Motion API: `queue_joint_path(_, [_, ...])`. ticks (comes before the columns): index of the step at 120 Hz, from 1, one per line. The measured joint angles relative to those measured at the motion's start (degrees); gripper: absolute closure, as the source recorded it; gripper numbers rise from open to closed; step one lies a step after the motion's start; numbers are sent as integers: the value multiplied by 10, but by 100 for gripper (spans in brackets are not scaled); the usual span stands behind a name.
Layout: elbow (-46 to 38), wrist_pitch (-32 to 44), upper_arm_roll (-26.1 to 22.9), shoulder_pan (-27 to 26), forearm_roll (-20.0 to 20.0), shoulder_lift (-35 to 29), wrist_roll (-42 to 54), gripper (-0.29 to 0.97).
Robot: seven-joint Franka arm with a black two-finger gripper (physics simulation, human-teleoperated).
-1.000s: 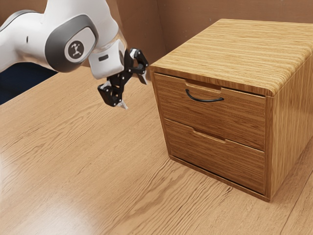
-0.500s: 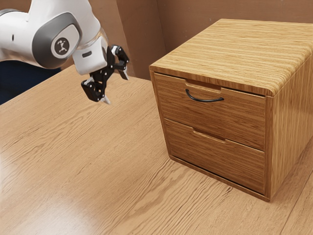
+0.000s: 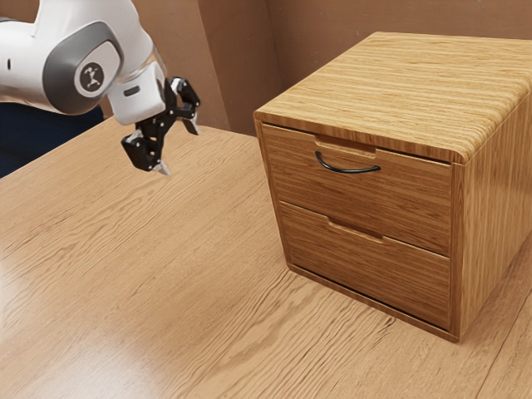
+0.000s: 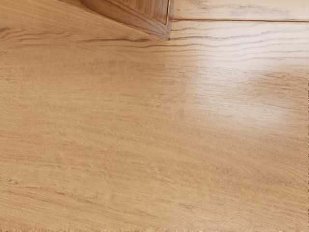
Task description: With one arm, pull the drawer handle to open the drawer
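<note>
Wood-grain drawer [image 3: 370, 198], curved black handle [image 3: 347, 169]

arm [image 3: 37, 50] has a glossy white shell with rounded, bulbous links; joint cap [image 3: 83, 76] is mid-grey with rounded corners, and carries a white disc with a small dark logo; hand block [image 3: 137, 98] is white with a short dark slot on its side; gripper [image 3: 176, 148] is matte black with an angular body; two slim fingers [image 3: 152, 156] with pale tips
</note>
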Motion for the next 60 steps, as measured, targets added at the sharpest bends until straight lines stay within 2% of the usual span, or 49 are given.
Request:
queue_joint_path(26, [0, -1, -4, 15, 0, 2, 0, 2])
queue_joint_path(60, [2, 3, 21, -2, 3, 5, 1, 2])
